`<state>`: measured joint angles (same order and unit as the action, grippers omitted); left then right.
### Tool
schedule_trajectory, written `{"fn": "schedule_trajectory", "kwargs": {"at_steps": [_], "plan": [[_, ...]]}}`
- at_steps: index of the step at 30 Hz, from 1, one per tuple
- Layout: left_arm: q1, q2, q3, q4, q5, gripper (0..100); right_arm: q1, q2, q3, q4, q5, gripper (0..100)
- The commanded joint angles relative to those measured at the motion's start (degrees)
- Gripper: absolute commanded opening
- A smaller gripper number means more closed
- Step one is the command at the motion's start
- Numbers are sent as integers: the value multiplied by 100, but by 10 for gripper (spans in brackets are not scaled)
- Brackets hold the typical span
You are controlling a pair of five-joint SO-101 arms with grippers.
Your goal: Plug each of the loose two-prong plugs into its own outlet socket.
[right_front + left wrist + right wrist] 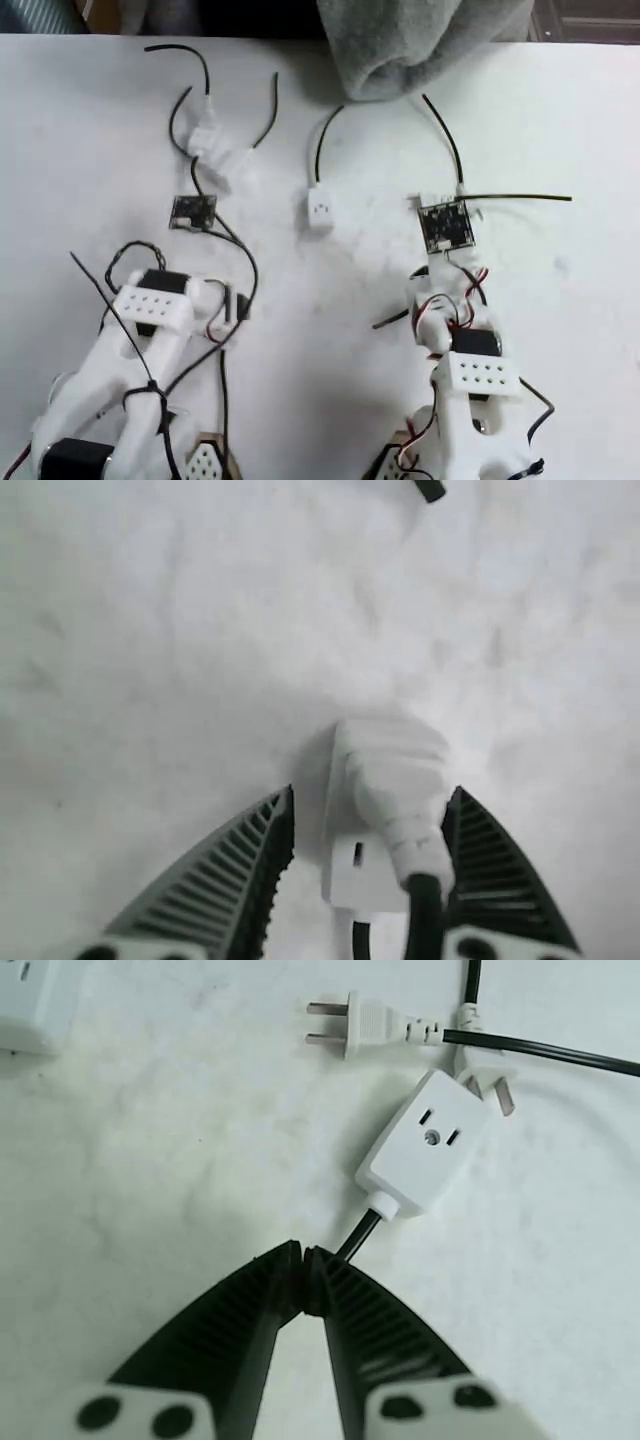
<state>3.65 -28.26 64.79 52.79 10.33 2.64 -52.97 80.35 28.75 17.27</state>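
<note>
Though fingertips (pixel 283 1272) together, right hand (pixel 303 1258) just short of outlet socket (pixel 425 1145).

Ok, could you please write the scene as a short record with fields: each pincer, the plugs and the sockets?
left pincer: open, one finger on each side of a white plug
white plug: seems seated in a white socket
right pincer: shut, tips at the black cord of a free socket
loose plug: on the table beside the free socket, prongs bare
third socket: mid-table, nothing plugged in
</note>
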Motion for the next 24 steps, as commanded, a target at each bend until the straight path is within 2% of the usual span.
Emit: {"fn": "schedule_trajectory", "kwargs": {"at_steps": [1,7,10,12,15,19,22,24], "plan": [[330,-119,158,-62,-62,212,-31,-136,-26,4,53,21],[435,259,-9,-44,-70,194,-31,-136,-26,13,53,21],[435,470,-211,-53,-132,92,-31,-136,-26,13,53,21],[435,567,-378,-62,-431,14,-31,-136,-26,13,53,21],[356,593,-642,-44,-659,39,-31,-136,-26,13,53,21],[-224,629,-1415,18,-809,25,-31,-136,-26,13,53,21],[-585,646,-2470,448,-1292,24,-31,-136,-26,13,53,21],[-743,655,-3323,985,-1354,24,-31,-136,-26,13,53,21]]}}
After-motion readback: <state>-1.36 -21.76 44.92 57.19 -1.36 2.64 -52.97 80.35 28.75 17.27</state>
